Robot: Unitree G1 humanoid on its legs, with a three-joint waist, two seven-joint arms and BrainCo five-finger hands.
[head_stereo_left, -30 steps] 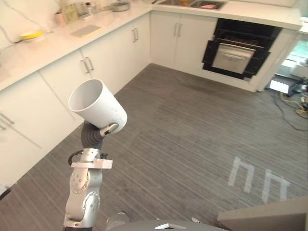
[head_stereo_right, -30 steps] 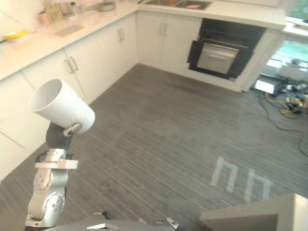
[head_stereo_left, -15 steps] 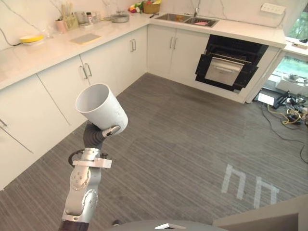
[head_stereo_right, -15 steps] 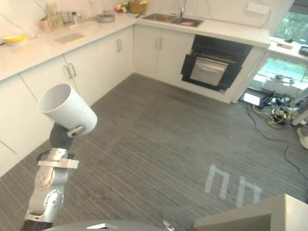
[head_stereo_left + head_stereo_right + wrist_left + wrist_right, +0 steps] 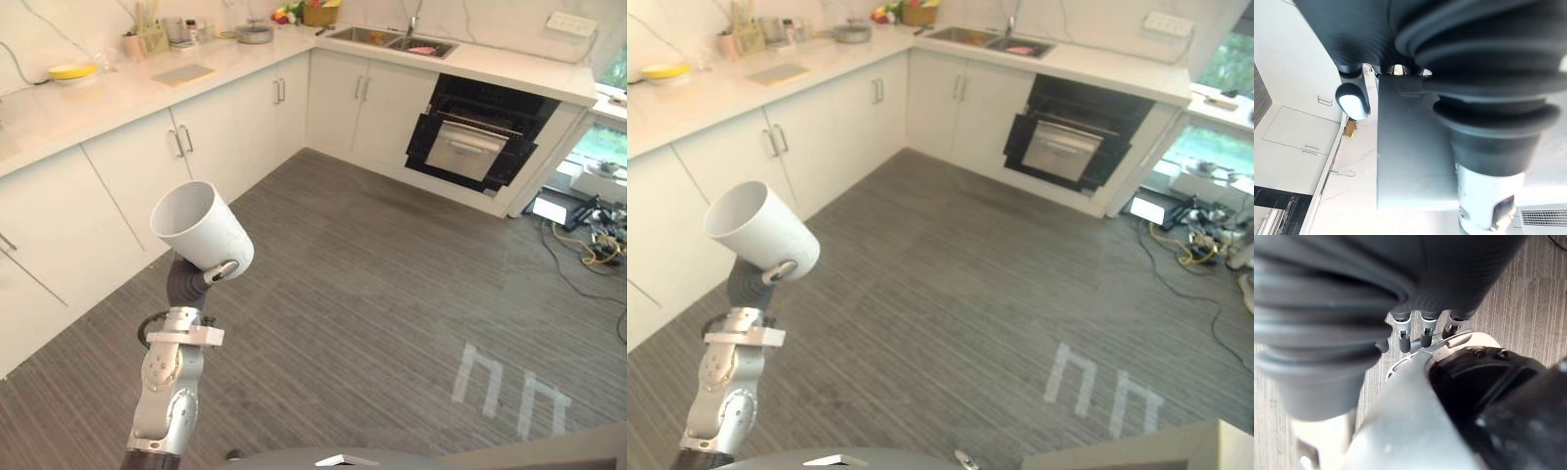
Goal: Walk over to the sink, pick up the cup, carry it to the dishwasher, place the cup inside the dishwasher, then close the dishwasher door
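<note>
Carrying the white round cup (image 5: 201,227) clasped in our left hand (image 5: 223,269), we judge the next move is crossing the grey striped floor (image 5: 372,284) to the open black dishwasher (image 5: 466,149).

We count one white cup (image 5: 201,227), one dishwasher (image 5: 480,137), and one sink (image 5: 392,39) of two basins with one tap (image 5: 412,18). On the counter (image 5: 108,93) we find one yellow dish (image 5: 71,71), one flat mat (image 5: 184,72) and one lidded pan (image 5: 255,33) — the small jars in the corner stand too crowded for us to number. The cabinets (image 5: 118,166) bear three pairs of handles (image 5: 181,140), the wall one socket (image 5: 570,23), and the floor (image 5: 372,274) two pale marks (image 5: 480,377).
</note>
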